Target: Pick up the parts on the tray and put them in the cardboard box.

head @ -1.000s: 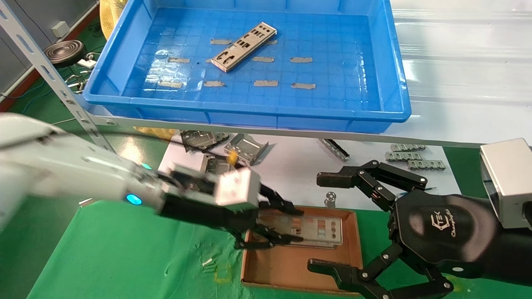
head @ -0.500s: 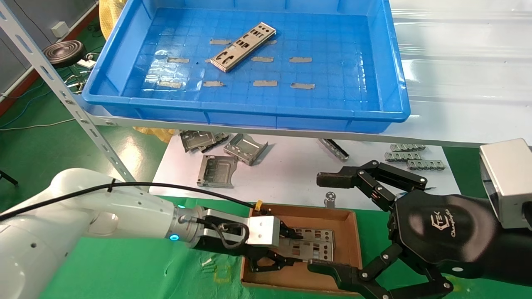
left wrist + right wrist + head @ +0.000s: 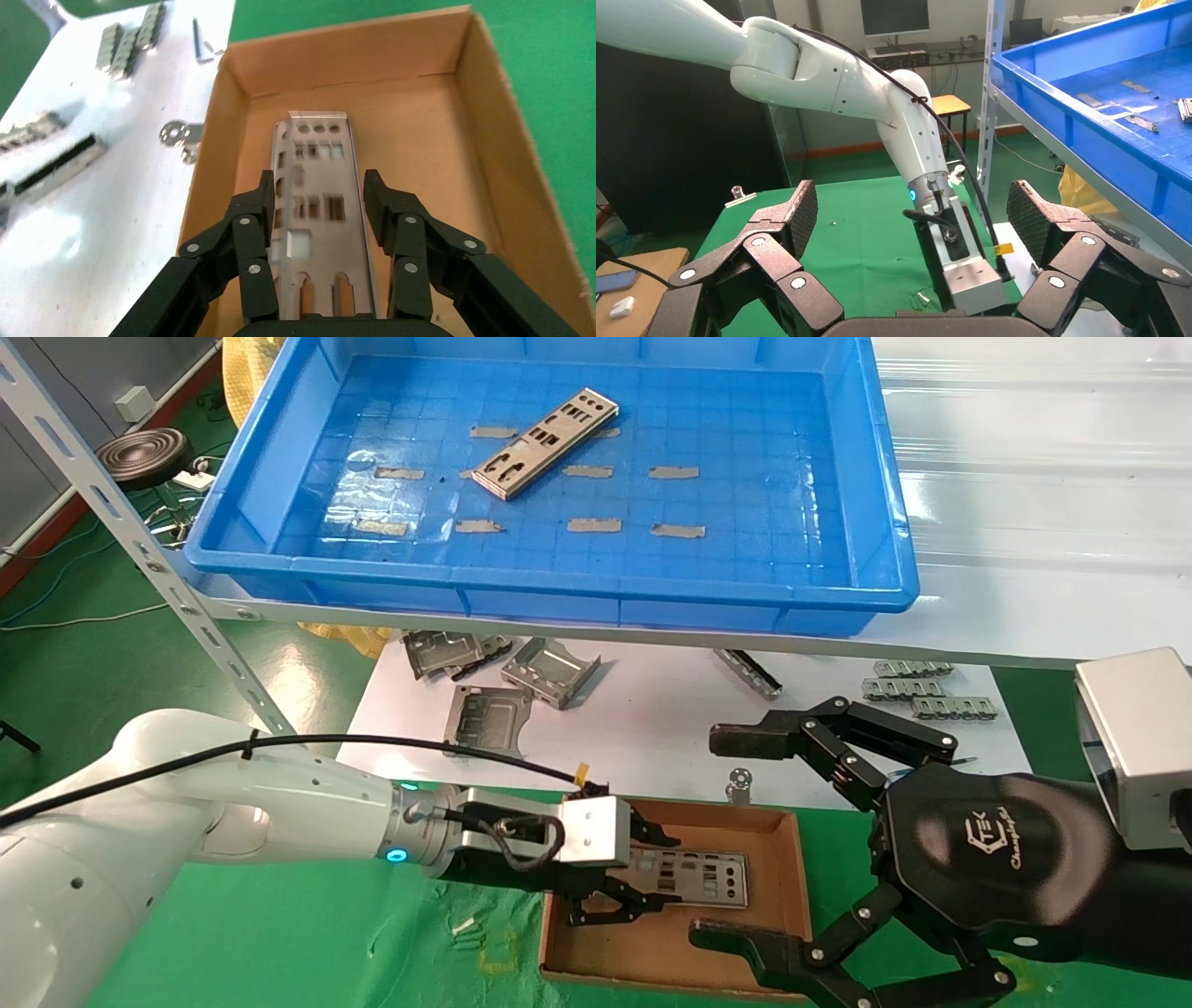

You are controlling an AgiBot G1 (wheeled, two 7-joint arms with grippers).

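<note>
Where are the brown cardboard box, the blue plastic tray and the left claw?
Brown cardboard box [image 3: 652,947], head view, bare floor.
Blue plastic tray [image 3: 596,587], head view, near rim.
Left claw [image 3: 318,205], left wrist view, between fingertips.

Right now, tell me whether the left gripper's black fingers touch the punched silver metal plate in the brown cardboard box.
Apart. The left wrist view shows the left gripper open, its fingers straddling the plate with small gaps.

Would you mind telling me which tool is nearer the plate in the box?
Left. The left tool straddles the plate inside the box; the right tool hovers open beside the box.
</note>
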